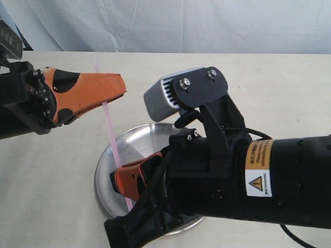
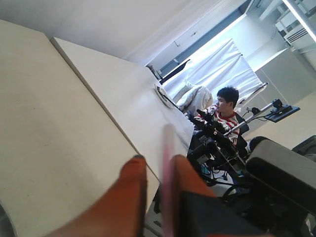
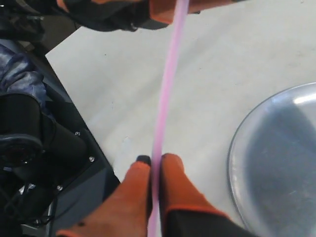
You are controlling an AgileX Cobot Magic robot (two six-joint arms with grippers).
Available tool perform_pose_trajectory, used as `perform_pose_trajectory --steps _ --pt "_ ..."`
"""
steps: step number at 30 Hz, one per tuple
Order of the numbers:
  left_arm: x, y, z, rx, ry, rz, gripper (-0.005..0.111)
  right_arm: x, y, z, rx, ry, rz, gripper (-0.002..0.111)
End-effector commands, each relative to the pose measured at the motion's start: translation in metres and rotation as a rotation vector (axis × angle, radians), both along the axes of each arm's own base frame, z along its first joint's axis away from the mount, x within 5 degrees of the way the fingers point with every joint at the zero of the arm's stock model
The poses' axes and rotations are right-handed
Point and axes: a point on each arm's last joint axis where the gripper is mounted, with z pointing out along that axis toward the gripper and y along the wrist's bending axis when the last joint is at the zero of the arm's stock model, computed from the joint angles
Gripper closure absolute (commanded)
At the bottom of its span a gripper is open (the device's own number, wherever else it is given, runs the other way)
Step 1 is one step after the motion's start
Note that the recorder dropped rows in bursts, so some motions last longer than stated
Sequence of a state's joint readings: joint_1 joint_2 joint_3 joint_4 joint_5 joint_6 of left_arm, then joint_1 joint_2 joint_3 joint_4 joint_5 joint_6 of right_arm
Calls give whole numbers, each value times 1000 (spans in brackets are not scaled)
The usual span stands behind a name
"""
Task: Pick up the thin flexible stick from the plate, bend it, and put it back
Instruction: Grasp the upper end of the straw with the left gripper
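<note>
The thin flexible stick, pale pink, rises at a slant from above the plate toward the far left. My right gripper is shut on its lower part over the plate's left side; in the right wrist view both fingers press the stick. The upper part passes between the fingers of my left gripper. In the left wrist view the stick lies against one finger, with a gap to the other, so this gripper stands slightly open. The stick curves only faintly.
The beige table runs to a white curtain at the back. My right arm and its grey camera housing cover much of the plate. The left wrist view shows the table edge, a seated person and equipment beyond.
</note>
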State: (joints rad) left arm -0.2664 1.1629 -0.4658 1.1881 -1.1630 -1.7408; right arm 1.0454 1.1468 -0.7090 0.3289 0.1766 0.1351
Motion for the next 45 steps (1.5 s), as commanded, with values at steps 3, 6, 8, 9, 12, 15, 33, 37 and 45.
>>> perform_pose_trajectory --steps 3,6,8,9,12,15,33,37,45 --pt "-2 -1 1 25 -117 -21 106 1 1 3 13 -33 4 109" --pt "-2 -1 1 25 -117 -21 106 1 1 3 -7 -49 17 109" --pt "-2 -1 2 23 -117 -20 106 0 0 1 -33 -57 30 109" --pt "-2 -1 2 23 -117 -20 106 0 -1 0 -51 -66 40 108" --pt "-2 -2 2 17 -119 -27 106 -1 -1 -1 -73 -70 50 92" --pt "-3 -2 3 8 -122 -37 106 -1 -1 -1 -73 -69 50 62" --pt "-5 -2 3 9 -149 -48 106 9 19 -40 -162 85 19 108" --pt "-6 -8 12 18 -242 -79 107 4 8 -21 -138 2 48 109" --pt "-1 -53 47 256 -493 -62 107 -10 -19 2 -181 -67 75 109"
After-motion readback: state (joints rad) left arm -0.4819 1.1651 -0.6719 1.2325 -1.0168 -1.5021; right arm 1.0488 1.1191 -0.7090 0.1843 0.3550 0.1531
